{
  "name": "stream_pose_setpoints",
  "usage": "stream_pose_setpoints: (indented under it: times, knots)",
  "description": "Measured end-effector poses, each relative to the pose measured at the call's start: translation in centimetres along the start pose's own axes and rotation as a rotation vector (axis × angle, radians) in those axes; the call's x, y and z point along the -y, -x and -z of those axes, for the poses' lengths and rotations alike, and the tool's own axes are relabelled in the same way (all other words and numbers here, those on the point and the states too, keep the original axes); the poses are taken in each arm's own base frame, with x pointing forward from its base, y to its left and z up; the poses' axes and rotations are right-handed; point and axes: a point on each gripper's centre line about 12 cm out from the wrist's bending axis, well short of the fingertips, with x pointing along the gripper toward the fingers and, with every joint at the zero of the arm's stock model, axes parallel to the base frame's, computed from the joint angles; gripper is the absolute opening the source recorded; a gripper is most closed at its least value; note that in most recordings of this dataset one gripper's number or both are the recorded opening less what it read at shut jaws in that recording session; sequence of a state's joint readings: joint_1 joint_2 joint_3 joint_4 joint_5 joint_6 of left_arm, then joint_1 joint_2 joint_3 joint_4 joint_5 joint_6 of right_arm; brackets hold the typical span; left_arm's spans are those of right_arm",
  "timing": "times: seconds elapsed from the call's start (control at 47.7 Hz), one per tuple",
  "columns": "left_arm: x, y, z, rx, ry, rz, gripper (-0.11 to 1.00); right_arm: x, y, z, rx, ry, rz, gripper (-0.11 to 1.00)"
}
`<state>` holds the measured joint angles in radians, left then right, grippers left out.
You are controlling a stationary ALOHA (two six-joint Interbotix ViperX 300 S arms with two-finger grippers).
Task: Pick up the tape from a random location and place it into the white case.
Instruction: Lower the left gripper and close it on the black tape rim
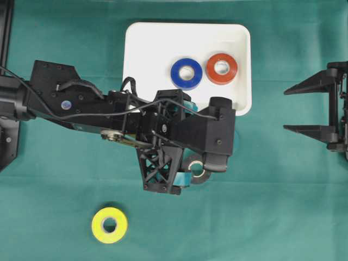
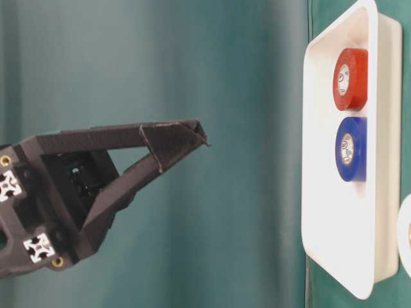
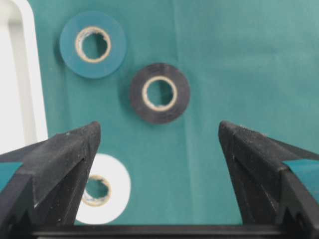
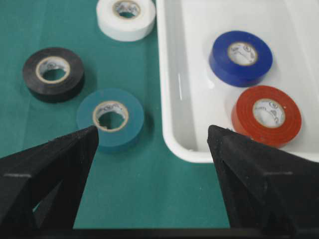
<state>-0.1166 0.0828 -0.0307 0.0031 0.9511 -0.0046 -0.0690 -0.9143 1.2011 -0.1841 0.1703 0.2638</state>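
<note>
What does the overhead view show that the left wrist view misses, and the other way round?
Only the overhead view shows the yellow tape roll lying alone on the green cloth, the blue tape roll and red tape roll inside the shallow white plastic case, and the open right hand. Only the left wrist view shows the black tape roll, teal tape roll and white tape roll clearly; from overhead the left arm covers that spot. Both share the case, the cloth and the open left hand.

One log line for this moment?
left claw: open above black tape roll | white plastic case: blue roll, red roll
</note>
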Motion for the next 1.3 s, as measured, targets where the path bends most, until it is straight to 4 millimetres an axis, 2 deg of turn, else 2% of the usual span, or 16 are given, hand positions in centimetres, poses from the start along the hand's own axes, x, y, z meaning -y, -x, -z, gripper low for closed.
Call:
stream_pose_setpoints:
  times: [1.007,1.3]
  knots:
    - [0.7,0.0,-0.1,0.006,-0.012,0.007,0.93,0.0,-0.1,0.0,-0.003,0.002,0.002,0.84]
    - [1.2,-0.9,0.5,0.018,-0.020,0.015,0.93,0.0,-0.1,0.1,-0.004,0.002,0.003,0.84]
